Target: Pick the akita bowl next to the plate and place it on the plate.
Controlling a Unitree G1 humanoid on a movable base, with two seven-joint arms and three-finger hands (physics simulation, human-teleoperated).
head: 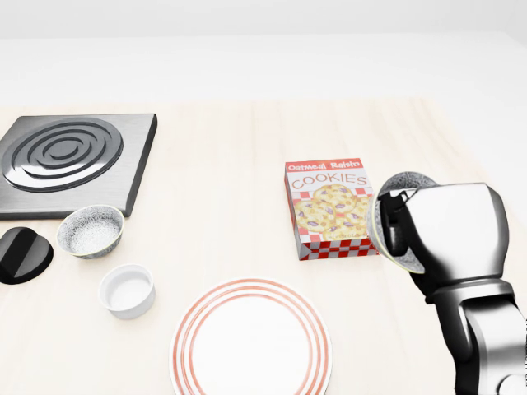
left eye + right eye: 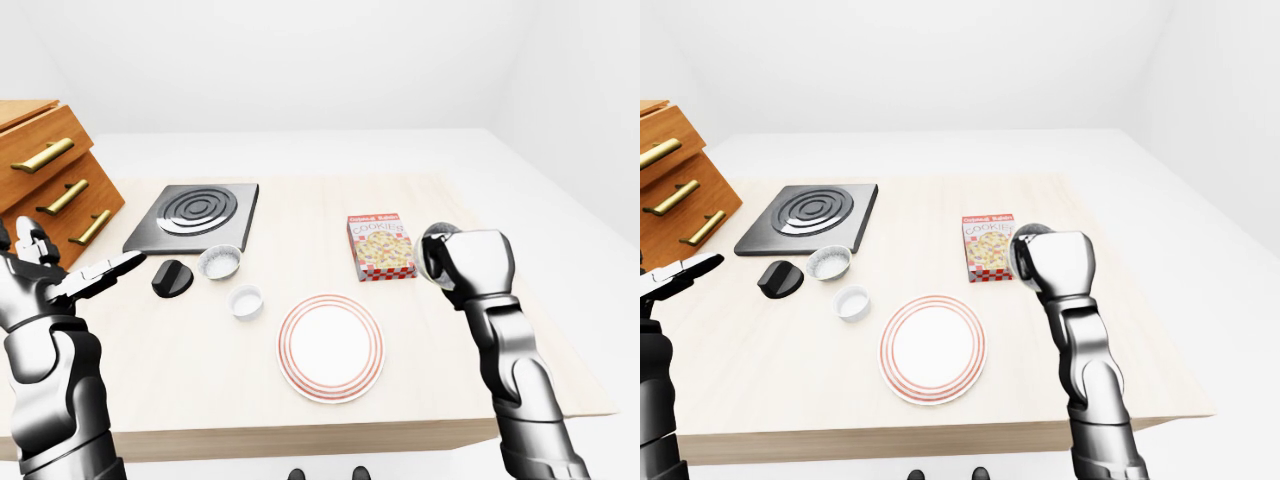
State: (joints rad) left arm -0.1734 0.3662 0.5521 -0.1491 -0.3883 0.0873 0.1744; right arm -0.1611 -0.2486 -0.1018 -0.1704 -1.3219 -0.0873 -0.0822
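The right robot hand (image 1: 403,226) is raised just right of the cookie box (image 1: 329,209), fingers apparently clamped on the bowl (image 1: 394,216); its grip is partly hidden. The plate (image 1: 251,342) lies bare on the table (image 1: 222,164). The left robot hand (image 2: 85,280) hovers, fingers apart.

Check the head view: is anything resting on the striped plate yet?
No. The plate shows a bare white centre, and the right hand holds a bowl up beside the cookie box.

You're seeing a cookie box (image 1: 331,208) lying flat on the bench (image 2: 300,215), a stove burner (image 1: 70,160) sitting upper left, a black knob (image 1: 20,255) and white ramekin (image 1: 128,290) resting nearby, and a wooden drawer unit (image 2: 50,170) standing at left.
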